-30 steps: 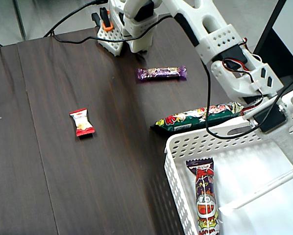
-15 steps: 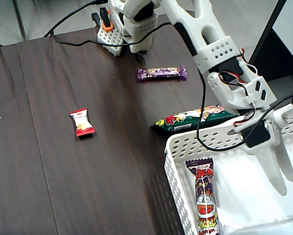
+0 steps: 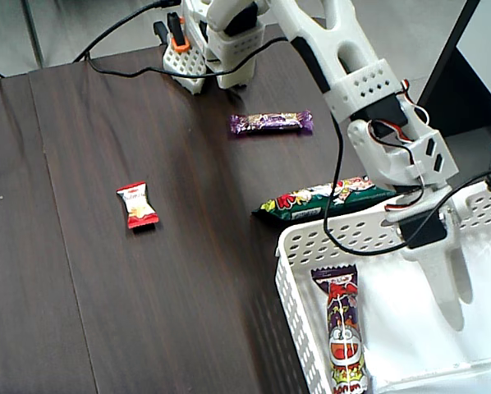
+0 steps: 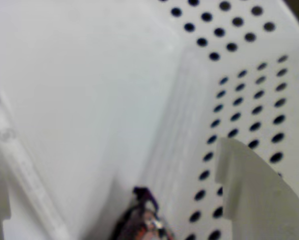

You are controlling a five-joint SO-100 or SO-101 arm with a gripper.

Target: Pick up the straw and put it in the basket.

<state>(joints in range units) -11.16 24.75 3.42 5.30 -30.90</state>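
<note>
Straw: in the wrist view a long thin white wrapped stick (image 4: 27,175) runs along the left edge, beside the left part of the claw; I judge it is the straw, inside the basket. In the fixed view I cannot find it.
Basket: white, with rows of holes (image 3: 299,246), at the lower right of the worktop (image 3: 106,312); 1 purple snack bar (image 3: 344,336) lies on its floor.
Claw: it hangs inside the basket (image 3: 451,287), pointing down. Its 2 parts stand well apart in the wrist view, so it looks open; whether the straw touches the left part I cannot tell.
Risk: if the straw sticks to the left finger, lifting could drag it out again. The long straw may also lean on the wall and tip over the rim.
Arm pose: it reaches from the base at the top of the fixed view, across the worktop, wrist bent down over the basket.
Other things: green bar (image 3: 328,199) just outside the basket, purple bar (image 3: 272,123), red candy (image 3: 136,205).
</note>
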